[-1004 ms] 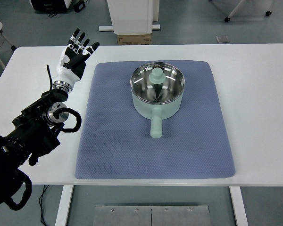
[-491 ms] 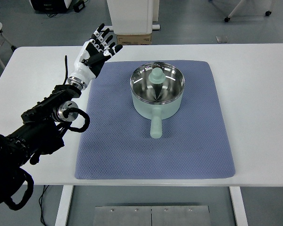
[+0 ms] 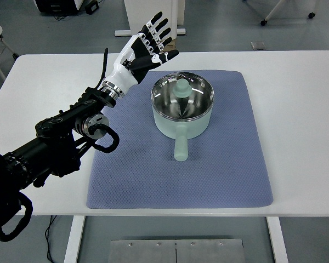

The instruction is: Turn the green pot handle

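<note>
A white table is covered in the middle by a blue-grey mat with a fine woven texture and rounded corners. On the far half of the mat a pale green pot is set, round, with a shiny steel inside and a green-knobbed lid. Its handle, a smooth straight bar, is pointed toward the near edge. The left hand is held above the mat's far left corner, fingers spread wide, nothing grasped or touched, just left of the pot.
</note>
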Robot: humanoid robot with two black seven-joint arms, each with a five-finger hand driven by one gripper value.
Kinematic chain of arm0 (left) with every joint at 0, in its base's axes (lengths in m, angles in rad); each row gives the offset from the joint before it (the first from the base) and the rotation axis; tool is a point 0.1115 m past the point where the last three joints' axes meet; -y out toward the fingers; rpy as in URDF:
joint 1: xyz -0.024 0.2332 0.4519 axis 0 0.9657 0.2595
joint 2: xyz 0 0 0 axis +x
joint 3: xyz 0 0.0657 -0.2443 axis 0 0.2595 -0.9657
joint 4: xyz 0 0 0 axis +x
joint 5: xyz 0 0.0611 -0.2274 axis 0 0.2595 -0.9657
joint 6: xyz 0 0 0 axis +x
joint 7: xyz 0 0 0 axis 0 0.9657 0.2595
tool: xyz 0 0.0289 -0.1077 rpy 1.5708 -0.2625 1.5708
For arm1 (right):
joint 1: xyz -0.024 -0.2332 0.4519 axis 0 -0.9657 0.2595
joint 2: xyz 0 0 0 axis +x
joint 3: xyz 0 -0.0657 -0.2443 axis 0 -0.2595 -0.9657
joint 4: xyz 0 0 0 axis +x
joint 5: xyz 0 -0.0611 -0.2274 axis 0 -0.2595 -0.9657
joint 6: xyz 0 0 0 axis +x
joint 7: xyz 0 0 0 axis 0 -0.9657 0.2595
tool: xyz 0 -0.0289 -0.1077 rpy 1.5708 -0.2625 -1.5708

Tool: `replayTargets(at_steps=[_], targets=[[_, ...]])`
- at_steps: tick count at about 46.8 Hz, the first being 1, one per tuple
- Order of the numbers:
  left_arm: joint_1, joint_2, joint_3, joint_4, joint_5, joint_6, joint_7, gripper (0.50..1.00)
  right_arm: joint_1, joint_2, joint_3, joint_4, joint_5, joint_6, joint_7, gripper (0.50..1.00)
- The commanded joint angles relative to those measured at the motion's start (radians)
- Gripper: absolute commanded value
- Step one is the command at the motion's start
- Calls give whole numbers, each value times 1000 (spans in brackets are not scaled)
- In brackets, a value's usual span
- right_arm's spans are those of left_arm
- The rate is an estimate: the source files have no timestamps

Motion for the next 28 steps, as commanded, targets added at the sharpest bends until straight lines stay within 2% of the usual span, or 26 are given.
replayTargets(at_steps=[1,12,23,28], targets=[[0,7,0,-19,14,2,-22,1000,0,0,0,0,-1,0,0,1000],[0,13,1,-38,145,20,-22,1000,0,0,1,0,1,0,0,1000],[2,18,1,-77,366,178,-22,1000,0,0,1,0,-1,0,0,1000],[0,41,0,-125,379,192,-22,1000,0,0,0,0,1,0,0,1000]])
